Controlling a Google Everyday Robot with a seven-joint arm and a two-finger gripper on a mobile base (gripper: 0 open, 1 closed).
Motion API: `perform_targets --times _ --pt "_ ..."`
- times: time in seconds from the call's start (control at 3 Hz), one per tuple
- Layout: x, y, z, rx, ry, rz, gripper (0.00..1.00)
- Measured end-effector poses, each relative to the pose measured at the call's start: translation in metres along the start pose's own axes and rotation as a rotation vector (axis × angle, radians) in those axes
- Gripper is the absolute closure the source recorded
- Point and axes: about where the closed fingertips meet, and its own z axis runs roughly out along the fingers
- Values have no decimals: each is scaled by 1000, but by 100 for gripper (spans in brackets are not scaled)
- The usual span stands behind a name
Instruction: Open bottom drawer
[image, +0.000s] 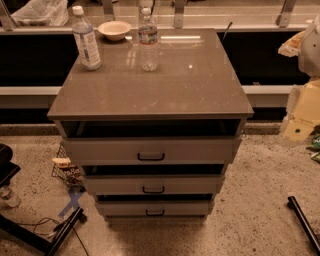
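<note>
the gripper (299, 131) hangs at the 3 o'clock edge of the view, well apart from the cabinet (150, 80); whether it is spread or pressed together i cannot tell. the bottom drawer (125, 208) sits at 6 o'clock, lowest of three, seemingly not pulled out, its black handle (155, 213) untouched. by my judgement nothing is done yet: reaching, gripping the handle and pulling all remain.

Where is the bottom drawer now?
In the camera view, lower centre: the bottom drawer is lowest on the cabinet front, under the middle drawer. The gripper is out of view.
</note>
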Motion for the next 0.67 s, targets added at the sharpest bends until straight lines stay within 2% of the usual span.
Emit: perform_targets --times 0.33,0.67 --pt "0 0 0 0 0 0 0" --pt "11 3 14 7 0 33 0"
